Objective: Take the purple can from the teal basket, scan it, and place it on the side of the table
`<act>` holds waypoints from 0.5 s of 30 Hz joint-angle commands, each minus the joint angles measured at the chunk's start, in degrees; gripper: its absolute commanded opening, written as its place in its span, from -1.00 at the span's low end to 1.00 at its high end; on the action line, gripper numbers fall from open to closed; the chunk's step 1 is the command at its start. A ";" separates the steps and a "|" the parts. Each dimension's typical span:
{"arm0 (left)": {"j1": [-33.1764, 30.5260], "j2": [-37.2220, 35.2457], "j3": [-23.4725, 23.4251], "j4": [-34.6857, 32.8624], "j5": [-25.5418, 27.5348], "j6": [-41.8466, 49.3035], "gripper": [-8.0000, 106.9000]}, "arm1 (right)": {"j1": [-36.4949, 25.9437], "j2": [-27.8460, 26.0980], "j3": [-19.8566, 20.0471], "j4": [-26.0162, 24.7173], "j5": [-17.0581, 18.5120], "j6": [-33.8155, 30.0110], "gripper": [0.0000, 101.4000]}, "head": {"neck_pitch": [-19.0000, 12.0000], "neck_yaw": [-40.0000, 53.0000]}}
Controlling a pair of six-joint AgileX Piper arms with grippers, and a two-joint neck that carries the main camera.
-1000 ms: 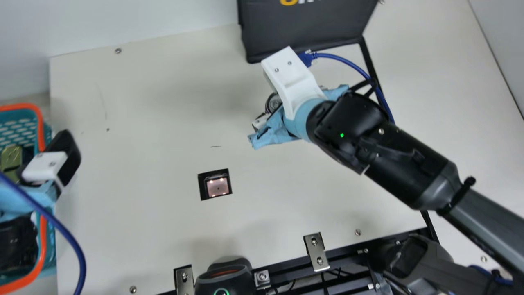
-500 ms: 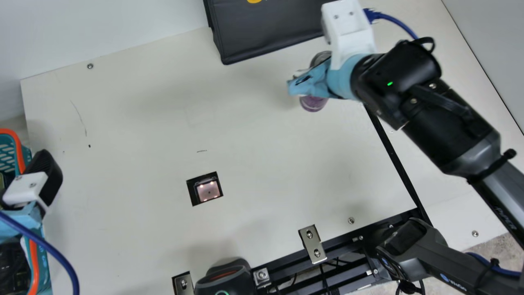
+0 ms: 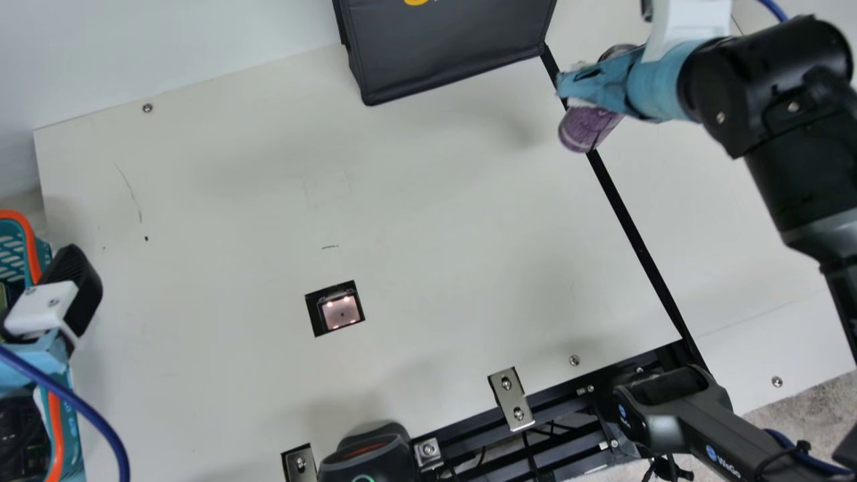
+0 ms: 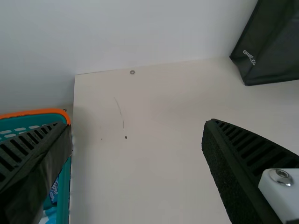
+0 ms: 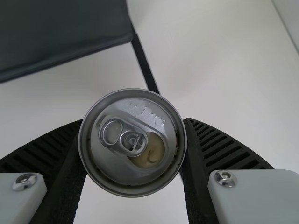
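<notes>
Purple can (image 3: 588, 128) clasped in the right hand (image 3: 569, 87), up above the desk (image 3: 435, 234), over the black strip (image 3: 636, 227) running in from the near edge, toward the far edge on the desk's right side. Near the black bag (image 3: 448, 40), apart from it. Purple side toward the near edge, silvery top toward the far edge. In the right wrist view, pull tab (image 5: 132, 142) and opened mouth (image 5: 154, 151) toward the camera, ribbed fingers (image 5: 224, 149) against opposite sides of the can. Light blue wrapping (image 3: 669, 84) around the right hand.

Left hand (image 3: 75, 288) released, at the left edge of the desk by the teal basket (image 3: 29, 241) and its orange rim; fingers (image 4: 233, 172) spread wide in the left wrist view. Blue cable (image 3: 73, 402) curving past.

Black bag at the far edge. Scanner window (image 3: 340, 311) set into the desk, left of the middle and toward the near edge, pinkish, with small bright spots. Along the near edge, metal bracket (image 3: 511, 398) and dark device (image 3: 367, 462) with green ring.
</notes>
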 commanded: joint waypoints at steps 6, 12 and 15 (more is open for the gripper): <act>0.00 0.00 0.00 0.00 0.00 0.00 0.71 | -16.43 6.56 -5.60 8.35 -2.01 -17.46 -1.00 | -1.66 -0.13; 0.00 0.00 0.00 0.00 0.00 0.00 0.71 | -23.99 13.79 -11.88 13.52 -2.45 -27.83 -1.00 | -1.66 -0.13; 0.00 0.00 0.00 0.00 0.00 0.00 0.71 | -26.59 17.46 -15.14 15.33 -2.30 -31.65 -1.00 | -1.66 -0.13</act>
